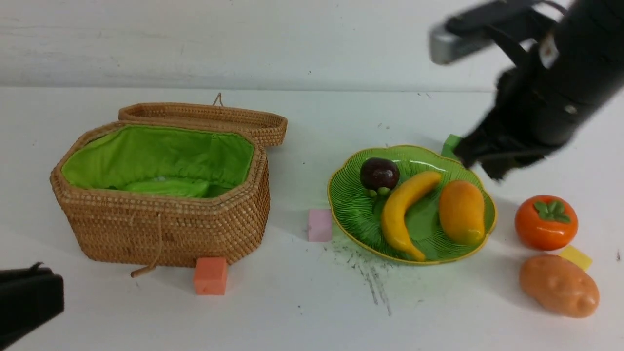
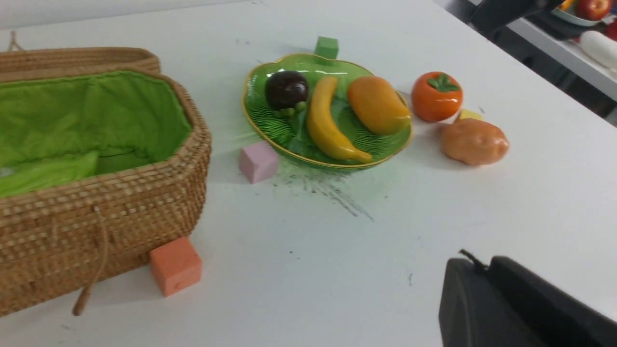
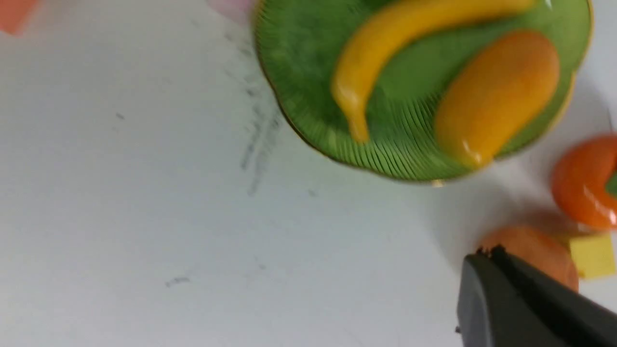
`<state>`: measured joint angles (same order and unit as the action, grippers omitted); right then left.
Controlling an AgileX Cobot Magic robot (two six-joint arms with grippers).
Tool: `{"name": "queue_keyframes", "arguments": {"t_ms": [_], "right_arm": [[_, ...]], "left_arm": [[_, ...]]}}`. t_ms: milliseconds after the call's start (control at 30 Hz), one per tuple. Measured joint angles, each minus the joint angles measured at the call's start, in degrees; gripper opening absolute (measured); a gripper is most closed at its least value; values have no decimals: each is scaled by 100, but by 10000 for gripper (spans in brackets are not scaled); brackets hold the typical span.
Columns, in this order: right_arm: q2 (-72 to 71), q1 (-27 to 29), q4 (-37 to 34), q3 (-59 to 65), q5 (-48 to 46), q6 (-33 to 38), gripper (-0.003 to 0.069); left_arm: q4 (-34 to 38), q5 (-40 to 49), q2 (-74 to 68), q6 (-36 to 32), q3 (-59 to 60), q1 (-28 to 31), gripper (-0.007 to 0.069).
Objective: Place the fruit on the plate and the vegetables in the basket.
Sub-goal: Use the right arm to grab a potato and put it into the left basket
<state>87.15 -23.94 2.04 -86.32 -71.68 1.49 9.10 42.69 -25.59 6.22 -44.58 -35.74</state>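
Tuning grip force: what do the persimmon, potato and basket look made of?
Persimmon: glossy hard plastic, judging by sharp highlights. Potato: likely plastic or rubber, duller sheen. Basket: woven wicker, coiled weave visible, green fabric lining.

A white table (image 1: 302, 317) is stretching out in front of me, with a pale wall (image 1: 243, 39) rising behind it; four small foam cubes are sitting on the table; an orange cube (image 1: 210, 276) is resting nearest me, on my left; a pink cube (image 1: 320, 224) is standing further back, near the middle; a green cube (image 1: 451, 145) is peeking out far back on my right, partly hidden; a yellow cube (image 1: 576, 257) is lying on my right, mostly covered; dark scuff marks (image 1: 373, 280) are streaking the table near the pink cube; beyond the table's edge a shelf (image 2: 554, 46) is showing, carrying a red round thing (image 2: 594, 7) and a white thing (image 2: 600, 48), both too cropped to name.
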Motion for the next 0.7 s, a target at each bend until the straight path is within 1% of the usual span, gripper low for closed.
{"name": "queue_keyframes", "arguments": {"t_ms": [100,167,200,267,333,367,400,467,500,567,600,633,700], "right_arm": [[-89,644,-267,727,60,-28,24],[-89,1082,-412,1166,338,-83,73],[-83,1177,-438,1253,421,-100,91],[-54,1421,-489,1452,677,-149,157],[4,1615,-512,1553,813,-115,248],[38,1681,-512,1580,855,-21,309],[53,1704,-512,1592,862,47,351],[65,1695,-523,1590,867,231,466],[65,1680,-528,1590,867,277,486],[86,1579,-472,1593,862,373,599],[103,1513,-388,1593,862,402,640],[103,1513,-388,1593,862,402,640],[191,1387,-204,1593,866,441,671]], "left_arm": [[356,-6,0,-344,0,0,40],[472,-6,0,-514,0,0,40],[487,-6,0,-571,0,0,40],[503,-6,0,-668,0,0,40],[516,-10,0,-734,0,0,40],[521,-10,0,-753,0,0,40],[521,-10,0,-769,0,0,40],[521,-5,0,-773,0,0,43],[521,-5,0,-773,0,0,43],[521,-5,0,-779,0,0,46],[521,-10,0,-779,0,0,48],[521,-10,0,-779,0,0,48],[521,-16,0,-779,0,0,50]]}}
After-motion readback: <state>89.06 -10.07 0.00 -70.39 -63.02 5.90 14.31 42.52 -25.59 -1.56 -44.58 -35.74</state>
